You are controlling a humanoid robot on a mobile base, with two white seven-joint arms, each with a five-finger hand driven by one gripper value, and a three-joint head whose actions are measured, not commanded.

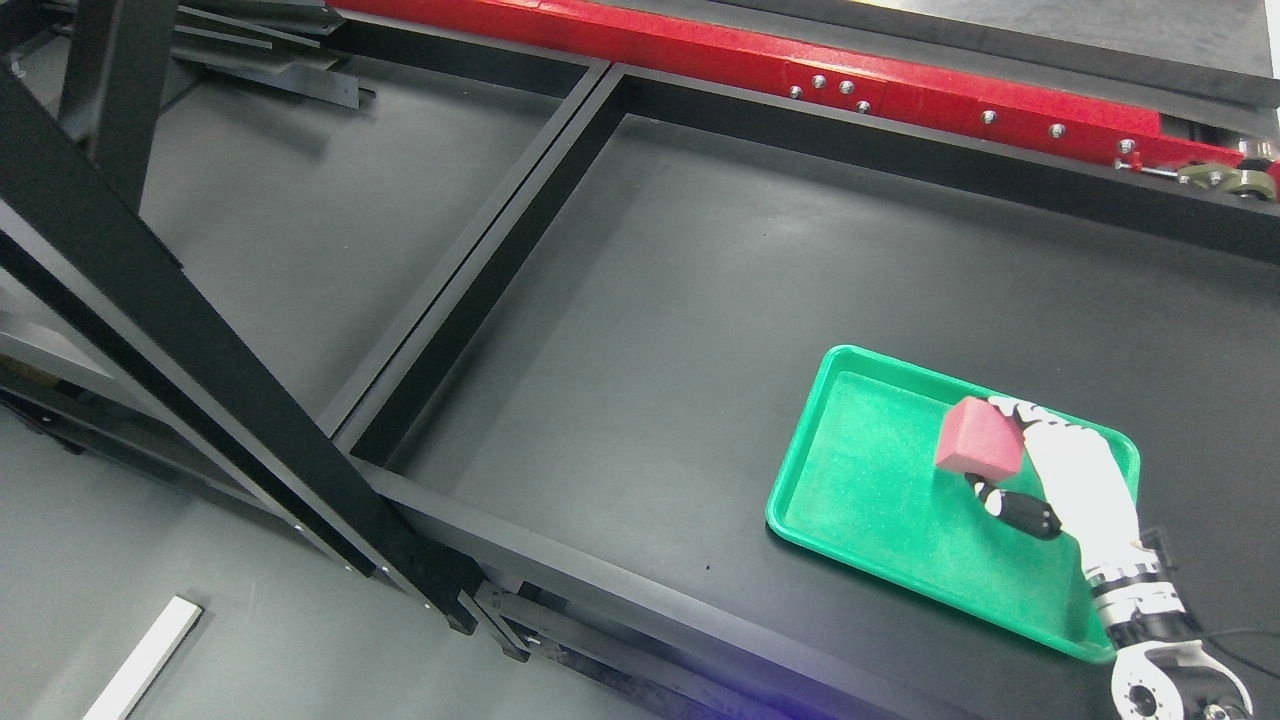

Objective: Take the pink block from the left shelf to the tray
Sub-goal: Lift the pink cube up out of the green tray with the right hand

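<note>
My right hand [1000,455] comes in from the lower right and is shut on the pink block [978,437]. The block is held over the green tray [850,490], near the tray's right half; whether it touches the tray floor I cannot tell. White fingers [1020,412] wrap the block's far side and a black-tipped thumb [1020,508] shows below it. The left arm is out of view.
The tray lies on a black table surface [700,300] bordered by black frame rails [470,260]. A red beam [900,90] runs along the back. A black diagonal post [200,350] crosses the left side. A white strip [145,660] lies on the floor at lower left.
</note>
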